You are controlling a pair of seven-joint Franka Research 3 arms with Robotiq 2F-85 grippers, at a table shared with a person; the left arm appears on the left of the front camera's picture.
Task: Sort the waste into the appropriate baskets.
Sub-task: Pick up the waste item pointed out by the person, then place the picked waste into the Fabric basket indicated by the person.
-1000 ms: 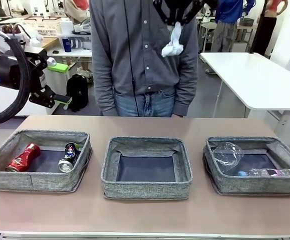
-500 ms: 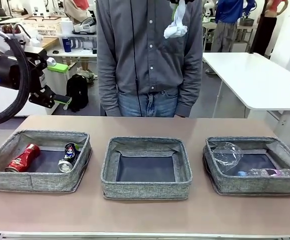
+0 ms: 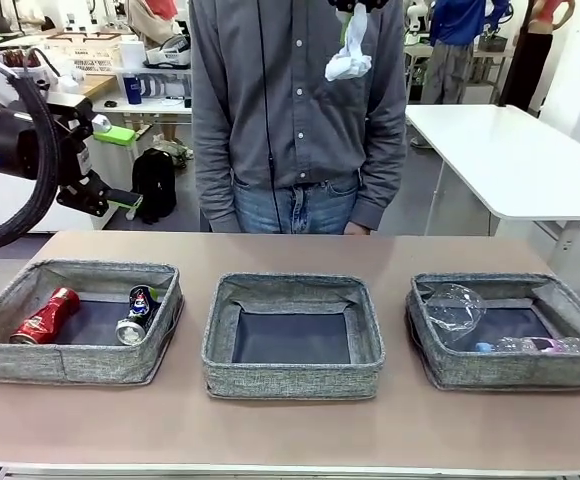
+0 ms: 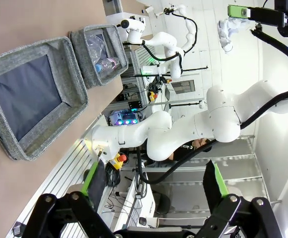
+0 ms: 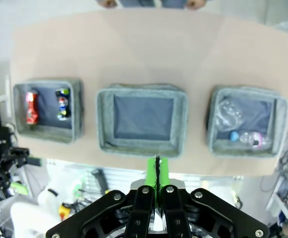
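no legible text, can prints too small

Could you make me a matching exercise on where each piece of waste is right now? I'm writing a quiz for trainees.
Things:
1. crushed red can
2. clear blue-capped bottle
3. white paper wad
4. middle basket

Places or states:
A. hanging high above the table, at the right gripper
B. holds no waste
C. in the right basket, beside crumpled clear plastic
D. in the left basket, beside a dark printed can

Pairs: 1-D, 2-C, 3-A, 4-B
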